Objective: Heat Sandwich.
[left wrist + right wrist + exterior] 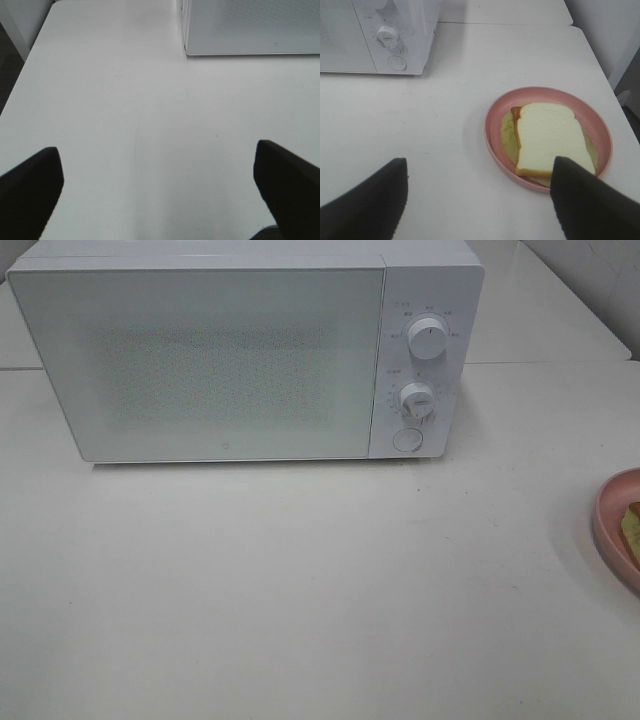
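Observation:
The sandwich [547, 137], white bread with tan crust over yellowish-green filling, lies on a round pink plate [495, 120]. In the exterior high view only a sliver of the sandwich [632, 525] and the plate [606, 520] shows at the right edge. The white microwave [200, 350] stands at the back with its door shut; its knobs show in the right wrist view [387, 36]. My right gripper [480, 200] is open and empty, above the table short of the plate. My left gripper [157, 187] is open and empty over bare table near the microwave's corner [187, 50].
The microwave has two knobs [428, 340] and a round button [407, 439] on its right panel. The white table [300, 580] stretches in front of it. Its left edge [25, 75] and far right edge [600, 55] show in the wrist views.

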Available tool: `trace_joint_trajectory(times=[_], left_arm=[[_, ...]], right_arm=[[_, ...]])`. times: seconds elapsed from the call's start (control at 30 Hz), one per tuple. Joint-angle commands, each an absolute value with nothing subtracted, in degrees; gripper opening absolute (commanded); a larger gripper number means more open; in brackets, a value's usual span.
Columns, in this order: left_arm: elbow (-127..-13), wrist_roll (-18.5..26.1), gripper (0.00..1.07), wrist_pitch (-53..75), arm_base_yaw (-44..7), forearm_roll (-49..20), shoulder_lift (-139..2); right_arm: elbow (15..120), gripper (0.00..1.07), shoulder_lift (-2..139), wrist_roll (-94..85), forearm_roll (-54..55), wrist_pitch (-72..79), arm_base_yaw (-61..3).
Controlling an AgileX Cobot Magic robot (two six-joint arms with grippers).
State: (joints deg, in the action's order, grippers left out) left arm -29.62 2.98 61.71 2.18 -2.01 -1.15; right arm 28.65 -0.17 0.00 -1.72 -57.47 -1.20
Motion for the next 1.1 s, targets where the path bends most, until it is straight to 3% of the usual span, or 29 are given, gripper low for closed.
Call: trace_joint_trajectory(times=[0.03,1.1], left_arm=[[-29.56,2.69,0.98,61.13,2.12,-2.01,1.95],[-29.56,2.69,0.98,61.08,1.66,-2.01,1.78]], right_arm=[[28.53,0.76,-1.72,0.0,-1.66,-57.24,-0.74],[28.53,0.76,-1.72,0.0,-1.66,-57.24,-0.74]])
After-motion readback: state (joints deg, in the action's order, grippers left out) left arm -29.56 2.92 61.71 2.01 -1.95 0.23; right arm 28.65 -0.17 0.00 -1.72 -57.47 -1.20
